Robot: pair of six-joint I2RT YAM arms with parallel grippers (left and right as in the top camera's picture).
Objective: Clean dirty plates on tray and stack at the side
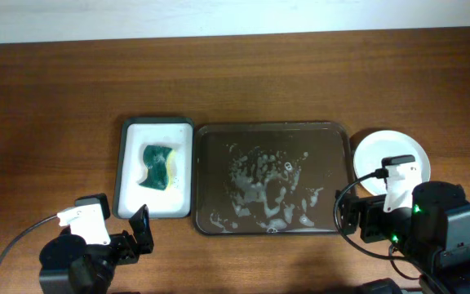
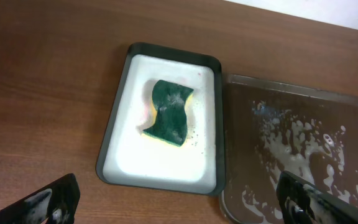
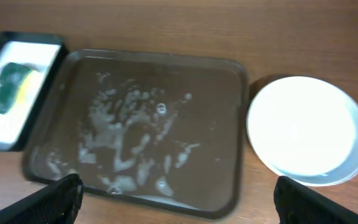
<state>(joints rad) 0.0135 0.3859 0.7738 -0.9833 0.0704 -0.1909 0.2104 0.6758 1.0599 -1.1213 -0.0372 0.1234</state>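
The dark brown tray (image 1: 325,163) lies mid-table with soapy foam flecks and no plate on it. It also shows in the right wrist view (image 3: 216,93) and the left wrist view (image 2: 241,124). The plates (image 1: 386,153) sit on the table just right of the tray, with a clean white one on top (image 3: 306,127) and a pale edge showing beneath it. I cannot tell how many are stacked. My right gripper (image 1: 365,204) (image 3: 182,205) is open and empty above the tray's near right corner. My left gripper (image 1: 117,216) (image 2: 182,208) is open and empty, in front of the sponge tray.
A smaller white-lined sponge tray (image 1: 133,131) (image 2: 123,130) stands left of the dark tray and touches it. A green and yellow sponge (image 1: 157,166) (image 2: 169,112) lies in it. It also shows at the left edge of the right wrist view (image 3: 33,53).
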